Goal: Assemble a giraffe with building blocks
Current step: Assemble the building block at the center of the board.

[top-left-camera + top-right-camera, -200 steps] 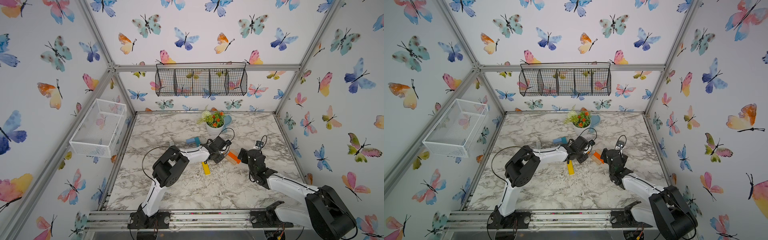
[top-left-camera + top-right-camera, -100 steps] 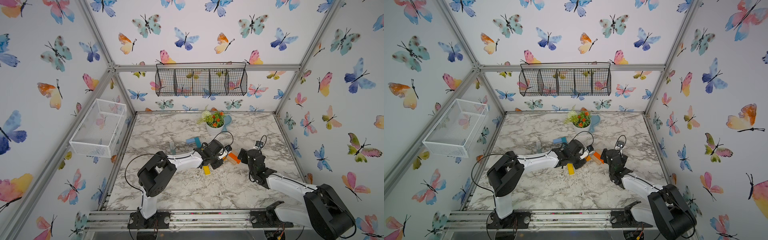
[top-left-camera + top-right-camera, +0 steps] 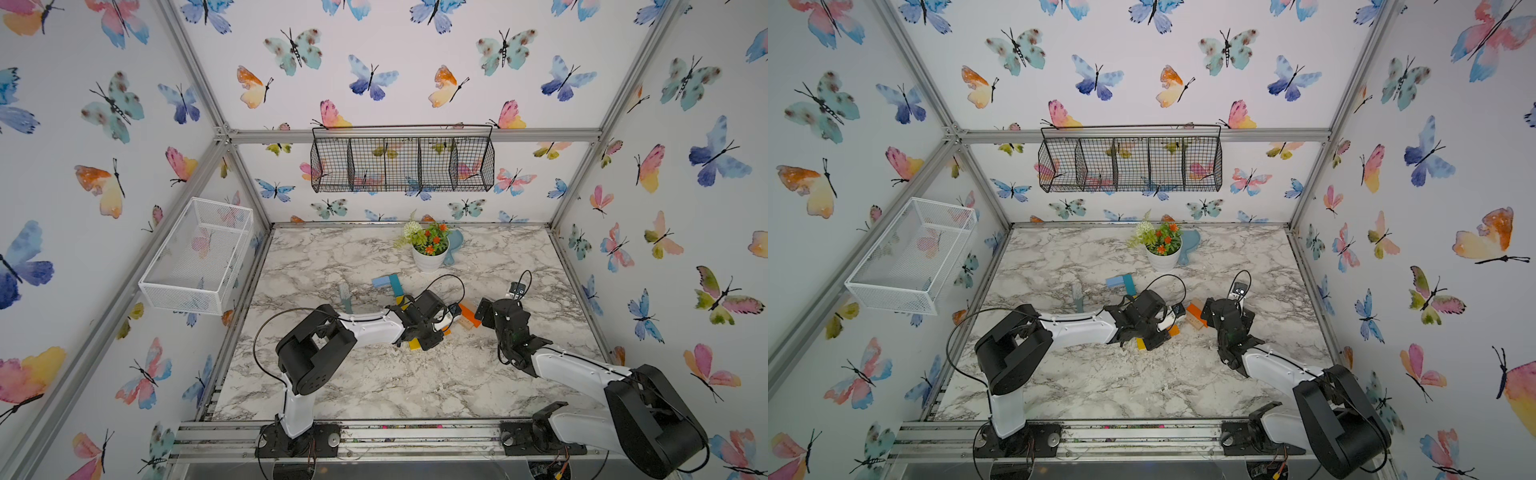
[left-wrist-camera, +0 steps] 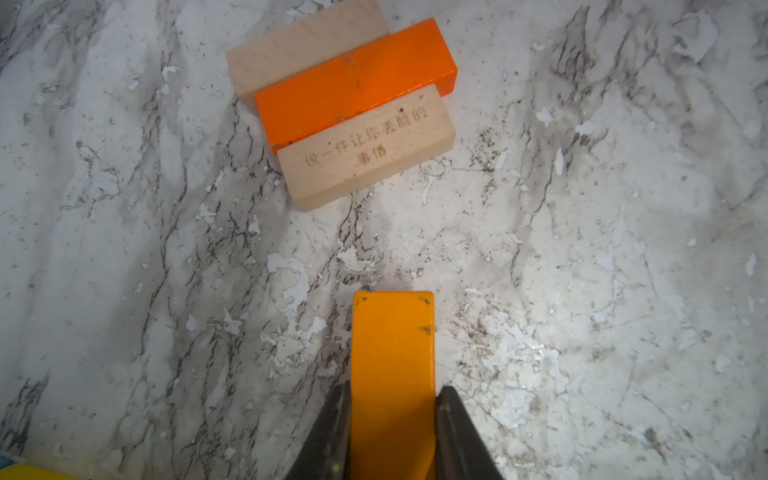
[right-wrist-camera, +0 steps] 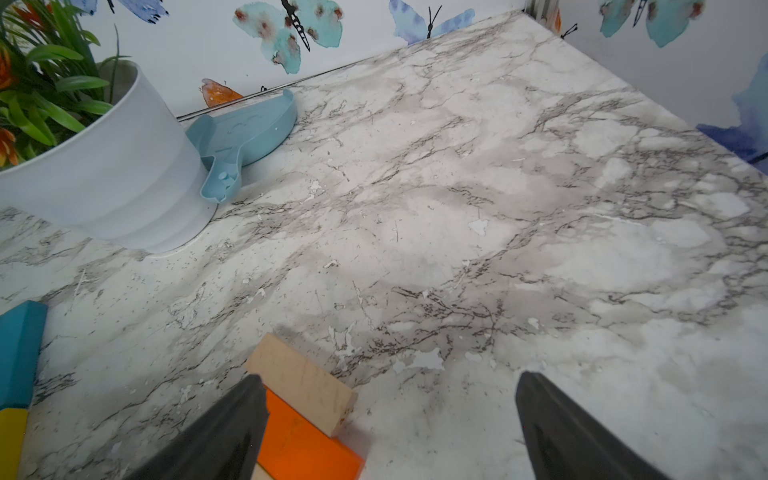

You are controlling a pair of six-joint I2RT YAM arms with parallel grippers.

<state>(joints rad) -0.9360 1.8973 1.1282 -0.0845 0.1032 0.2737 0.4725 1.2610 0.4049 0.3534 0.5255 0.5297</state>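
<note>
The left fingers (image 4: 334, 432) clamp an amber wooden bar (image 4: 392, 353) over the marble desk (image 3: 374, 382). Seen from above, at its 2 o'clock, an orange bar (image 3: 468, 310) flanked by two touching plain-wood bars (image 4: 365, 153) lies beside the wide-open, empty right fingers (image 5: 216, 436). A white flower pot (image 3: 429, 258) stands at 12 o'clock.

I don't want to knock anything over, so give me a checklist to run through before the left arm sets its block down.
1. Left gripper shut on amber block: ok.
2. Right gripper open, holding nothing: ok.
3. Bare table between amber block and orange-and-wood cluster: ok.
4. Light-blue block touching teal block: ok.
5. Amber block clear of the table: cannot tell.
</note>
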